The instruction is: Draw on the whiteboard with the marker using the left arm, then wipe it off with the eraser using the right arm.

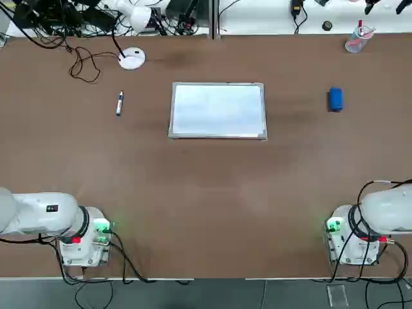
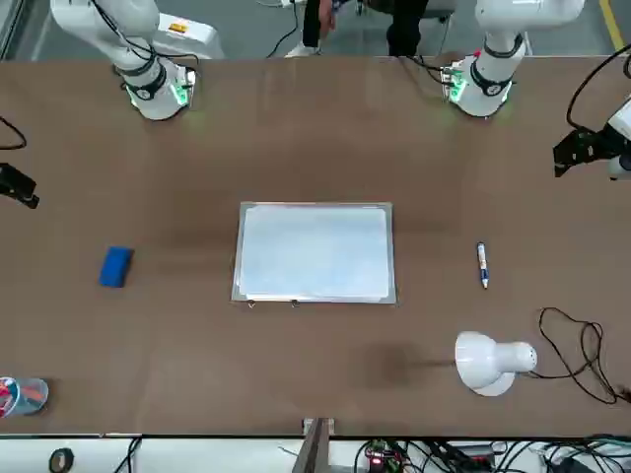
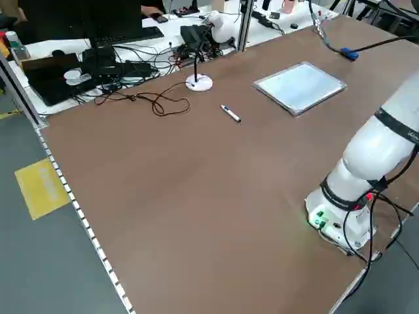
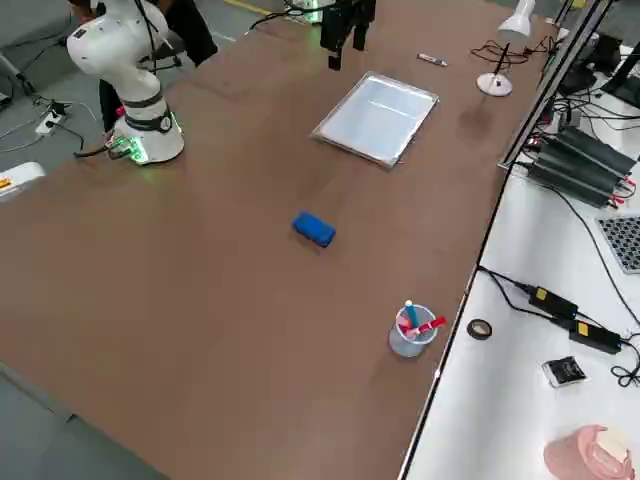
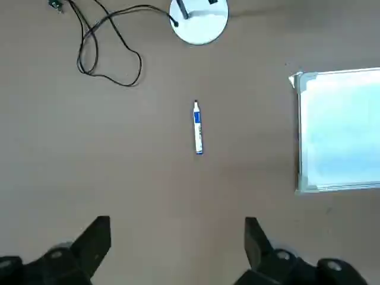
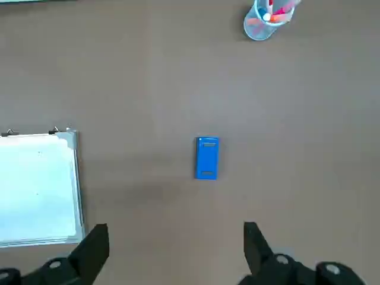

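Left pincer [image 5: 177, 249] and right pincer [image 6: 176, 255] spread wide, nothing held, marker [image 1: 120, 103] left of centred whiteboard [image 1: 217, 110], eraser [image 1: 335, 99] right.

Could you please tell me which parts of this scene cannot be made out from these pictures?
- Red item in the clear cup: too small to identify in the right side view.
- Marker: its print is too small to read, even in the left wrist view.
- Left gripper and right gripper: both open, but their bodies are cut off by the wrist pictures' bottom edge.
- Whiteboard: looks blank; faint marks would be too small to show.
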### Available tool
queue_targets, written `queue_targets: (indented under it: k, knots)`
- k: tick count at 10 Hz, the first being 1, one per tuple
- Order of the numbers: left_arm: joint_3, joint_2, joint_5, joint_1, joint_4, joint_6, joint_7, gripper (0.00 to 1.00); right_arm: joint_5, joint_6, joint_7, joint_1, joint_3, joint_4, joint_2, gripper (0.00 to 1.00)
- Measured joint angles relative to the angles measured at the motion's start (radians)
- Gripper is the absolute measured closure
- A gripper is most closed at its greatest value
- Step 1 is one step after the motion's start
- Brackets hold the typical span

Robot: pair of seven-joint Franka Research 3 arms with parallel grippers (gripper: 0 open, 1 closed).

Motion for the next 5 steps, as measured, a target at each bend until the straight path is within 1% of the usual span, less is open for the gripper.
queue_targets:
  k: [3,5]
  knots:
    - [0.001,0.001,0.001,0.002,0.005,-0.002,-0.001,0.00,0.000,0.000,-0.064,0.001,0.001,-0.002,0.000,0.00]
    - [0.002,0.013,0.021,0.004,0.019,-0.002,0.001,0.00,0.000,0.000,-0.090,0.001,0.001,-0.010,0.000,0.00]
